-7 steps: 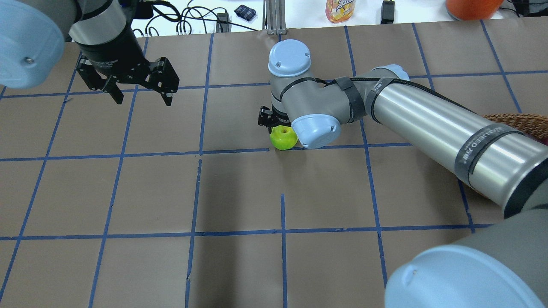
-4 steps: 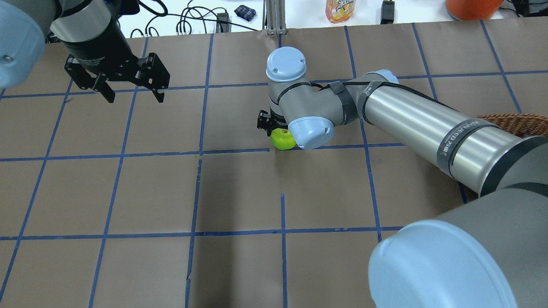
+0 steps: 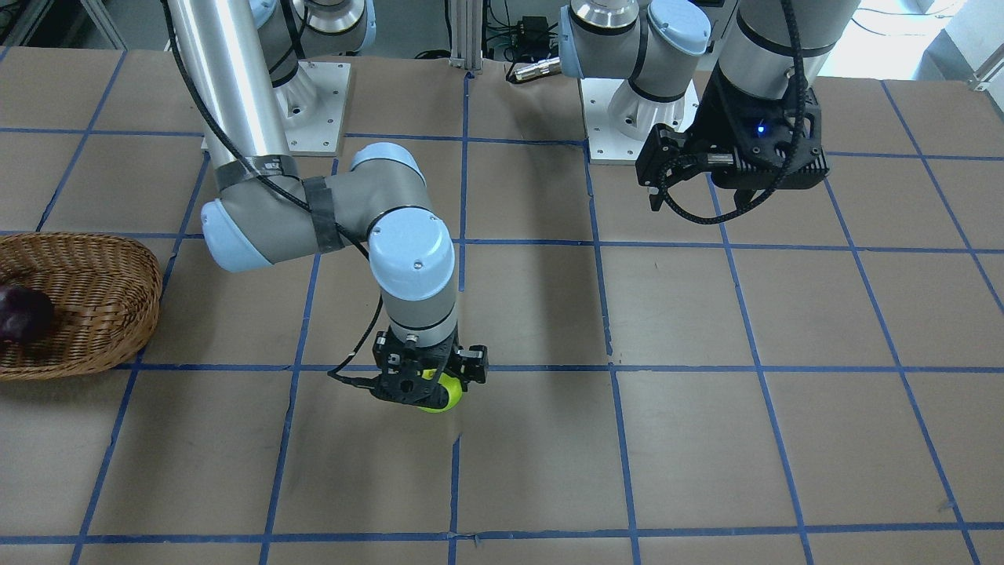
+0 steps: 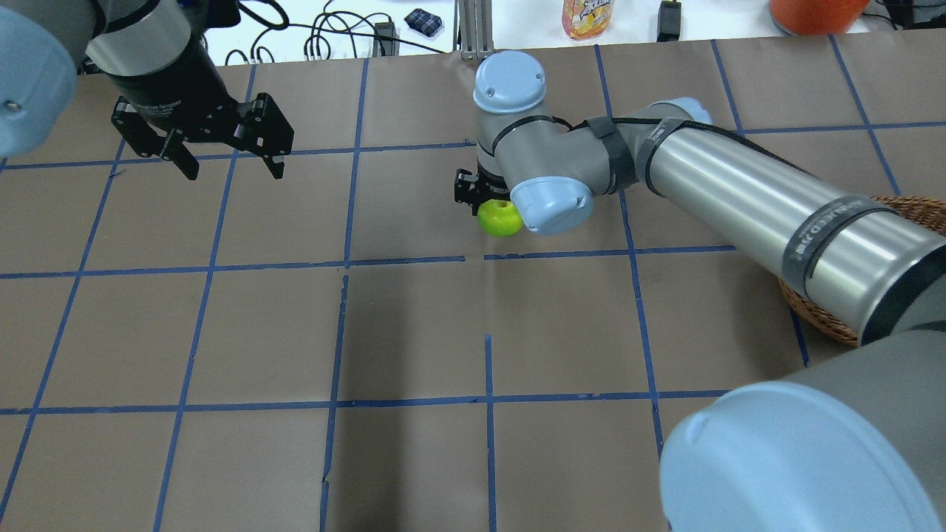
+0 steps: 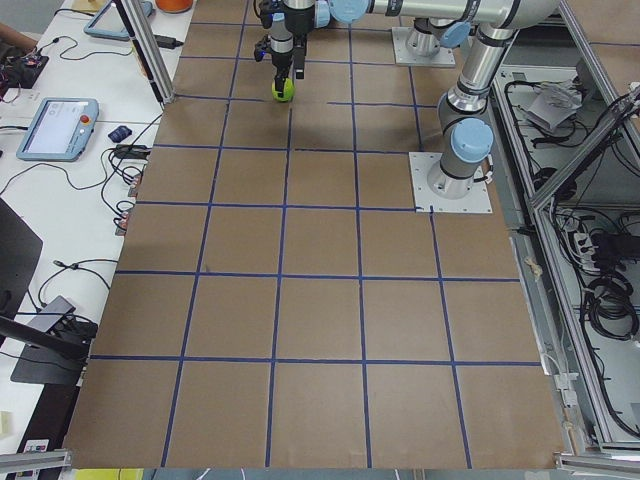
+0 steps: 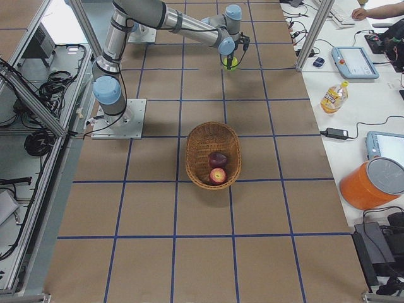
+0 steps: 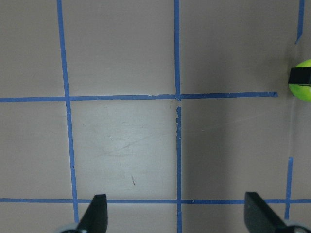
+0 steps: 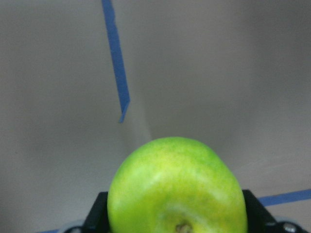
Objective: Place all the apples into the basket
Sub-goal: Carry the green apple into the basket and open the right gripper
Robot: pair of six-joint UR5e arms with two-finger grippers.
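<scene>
Green apple (image 8: 177,189) being clamped in right end effector (image 3: 430,382), seemingly just off worktop (image 4: 414,332), well apart from basket (image 6: 197,145). Red apple (image 6: 218,175) + maroon apple (image 6: 218,158) lying in basket. Step: transporting last apple. Next prob. calling for sweep over basket, then lowering + releasing. Right arm (image 4: 739,199) stretching far out, wrist pointing down. Left end effector (image 4: 225,166) hovering wide open, empty.

Above centre, the right gripper (image 4: 488,208) clasps the yellow-green apple (image 4: 500,220); upper left, the left gripper (image 4: 233,167) hangs spread; basket (image 4: 907,210) at right edge.
</scene>
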